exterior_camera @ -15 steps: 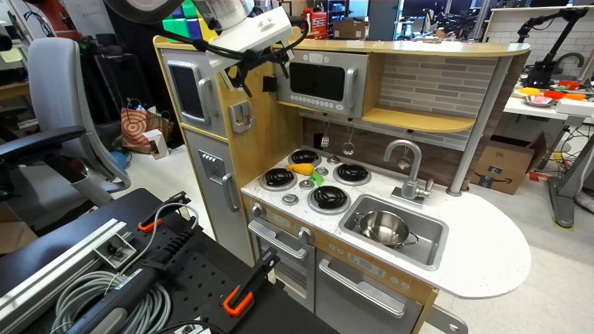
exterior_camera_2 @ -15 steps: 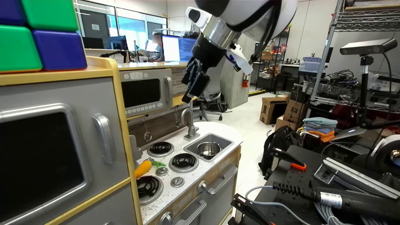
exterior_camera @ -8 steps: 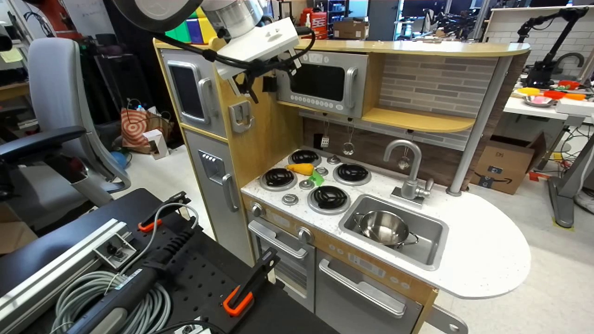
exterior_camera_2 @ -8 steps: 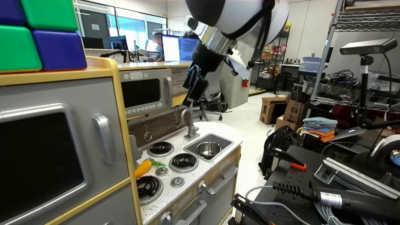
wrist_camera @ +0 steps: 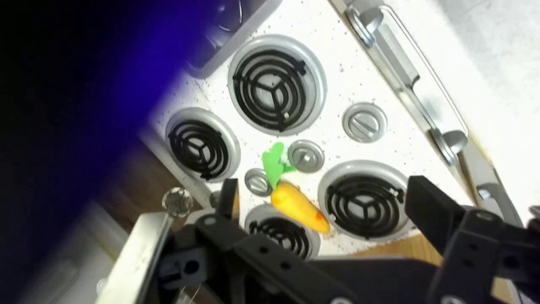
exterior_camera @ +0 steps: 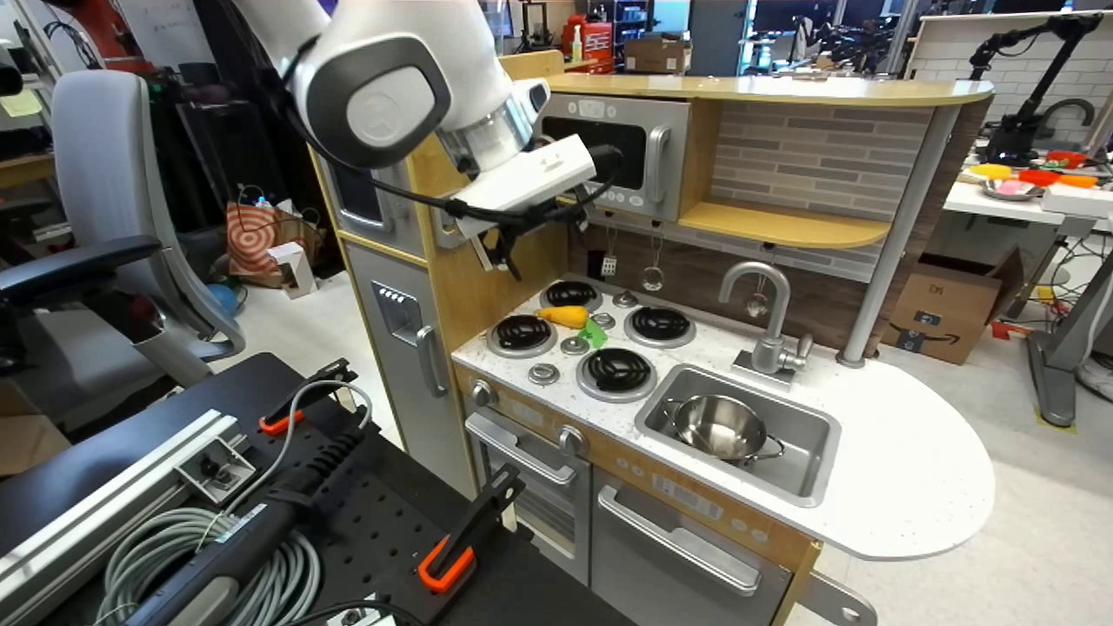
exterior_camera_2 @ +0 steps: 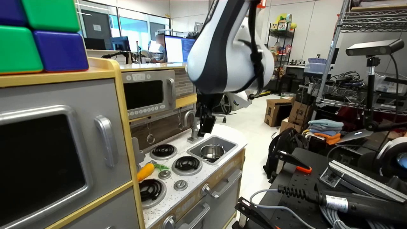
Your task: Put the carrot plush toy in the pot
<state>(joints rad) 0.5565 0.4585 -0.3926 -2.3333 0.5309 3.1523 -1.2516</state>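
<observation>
The carrot plush toy [exterior_camera: 563,316] lies on the stove top among the burners, yellow-orange with green leaves. It also shows in an exterior view [exterior_camera_2: 146,172] and in the wrist view [wrist_camera: 298,207]. The silver pot [exterior_camera: 720,428] stands upright in the sink; it also shows in an exterior view [exterior_camera_2: 212,152]. My gripper [wrist_camera: 324,195] is open, its black fingers wide apart with nothing between them. It hangs in the air above the stove, higher than the carrot, as both exterior views show [exterior_camera: 503,261] [exterior_camera_2: 206,124]. The carrot appears between the fingers in the wrist view, well below them.
The steel sink [exterior_camera: 822,461] and the faucet [exterior_camera: 769,322] stand beside the burners. The microwave [exterior_camera: 600,156] and the yellow shelf [exterior_camera: 787,228] overhang the back of the counter. A tall wooden cabinet side [exterior_camera: 513,261] borders the stove.
My arm and gripper have moved down toward the stove top, clearly lower in both exterior views. The carrot and the pot have not moved.
</observation>
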